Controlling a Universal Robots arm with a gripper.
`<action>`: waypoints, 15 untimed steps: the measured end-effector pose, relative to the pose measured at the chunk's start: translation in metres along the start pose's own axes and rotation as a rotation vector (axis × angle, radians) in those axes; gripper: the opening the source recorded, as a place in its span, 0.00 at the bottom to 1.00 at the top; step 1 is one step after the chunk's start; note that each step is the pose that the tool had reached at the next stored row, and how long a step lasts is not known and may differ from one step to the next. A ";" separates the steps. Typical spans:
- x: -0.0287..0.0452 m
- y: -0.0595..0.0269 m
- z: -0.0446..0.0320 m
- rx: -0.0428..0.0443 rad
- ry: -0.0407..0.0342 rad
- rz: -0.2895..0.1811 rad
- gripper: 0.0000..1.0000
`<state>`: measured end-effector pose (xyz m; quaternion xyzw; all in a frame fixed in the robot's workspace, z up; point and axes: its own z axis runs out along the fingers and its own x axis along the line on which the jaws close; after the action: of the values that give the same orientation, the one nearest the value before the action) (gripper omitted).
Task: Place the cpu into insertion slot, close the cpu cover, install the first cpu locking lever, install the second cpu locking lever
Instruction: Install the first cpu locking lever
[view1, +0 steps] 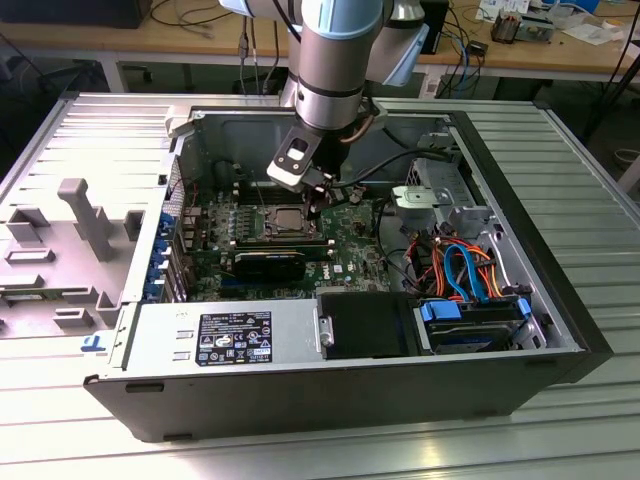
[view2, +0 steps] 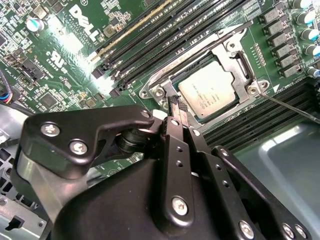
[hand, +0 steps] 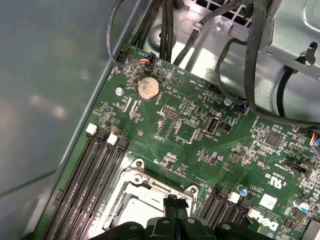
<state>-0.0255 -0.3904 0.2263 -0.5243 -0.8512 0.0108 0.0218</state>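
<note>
**Silver arm, black hand**

The arm (view1: 335, 60) was a silver-grey cylinder with pale blue caps. A small pale box (view1: 293, 158) with a dark face sat at its wrist. The hand (view2: 175, 104) was matte black, its curved links fastened by bright silver screws (view2: 180, 206).

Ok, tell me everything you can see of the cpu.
The cpu is a small flat square chip, silvery-grey metal top with faint print. It lies level on the green board beside the long memory slots. The cpu cover, a silvery frame, lies over its edges, its top showing through the cut-out. The shut end effector hangs by one frame corner, off the chip.
</note>
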 end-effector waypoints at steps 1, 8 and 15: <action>0.0000 0.0000 0.0001 0.0003 -0.0004 -0.007 0.11; 0.0000 0.0000 0.0001 0.0017 -0.0030 -0.041 0.11; 0.0000 0.0000 0.0002 0.0023 -0.0040 -0.065 0.11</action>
<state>-0.0255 -0.3904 0.2261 -0.4965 -0.8677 0.0122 0.0211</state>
